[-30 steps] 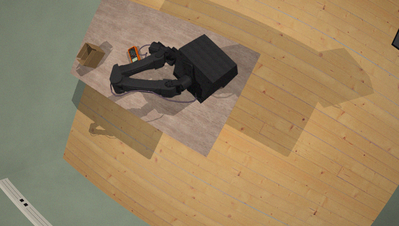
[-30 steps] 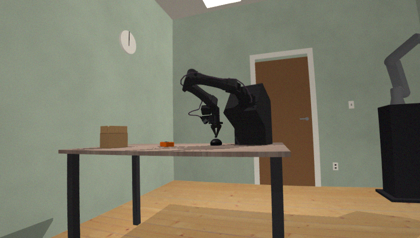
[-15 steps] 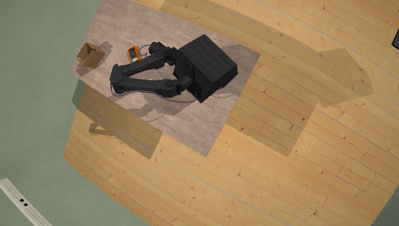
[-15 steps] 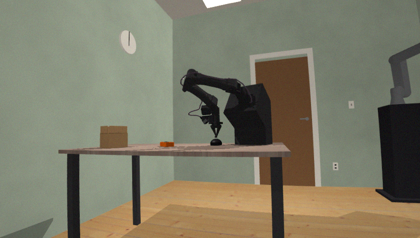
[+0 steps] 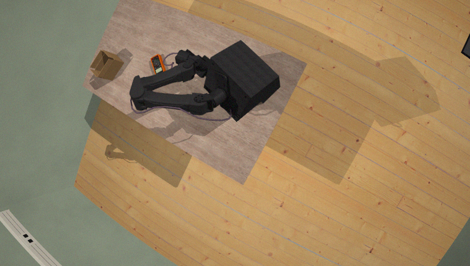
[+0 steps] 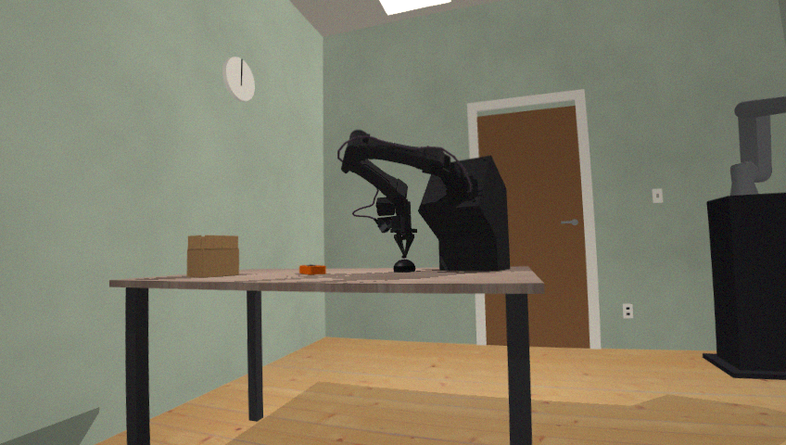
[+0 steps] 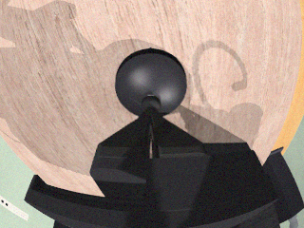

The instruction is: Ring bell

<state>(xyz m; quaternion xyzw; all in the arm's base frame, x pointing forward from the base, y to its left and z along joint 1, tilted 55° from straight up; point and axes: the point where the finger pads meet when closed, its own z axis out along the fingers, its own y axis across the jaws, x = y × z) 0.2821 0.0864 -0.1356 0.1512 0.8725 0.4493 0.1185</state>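
Note:
The bell [image 7: 151,87] is a black dome with a small button on top. It sits on the wooden table top, in front of the arm's black base. It also shows as a low dark dome in the exterior view [image 6: 404,266]. My gripper [image 7: 150,112] is shut with nothing between its fingers. It points straight down, and its joined fingertips rest on the bell's button [image 7: 150,101]. In the exterior view the fingertips [image 6: 404,255] meet the top of the bell. In the overhead view the arm hides the bell.
An orange multimeter [image 5: 157,63] lies on the table left of the bell. An open cardboard box [image 5: 106,64] stands at the table's far left end. The arm's black base box [image 5: 242,78] stands close behind the bell. A purple cable [image 5: 184,115] trails beside the arm.

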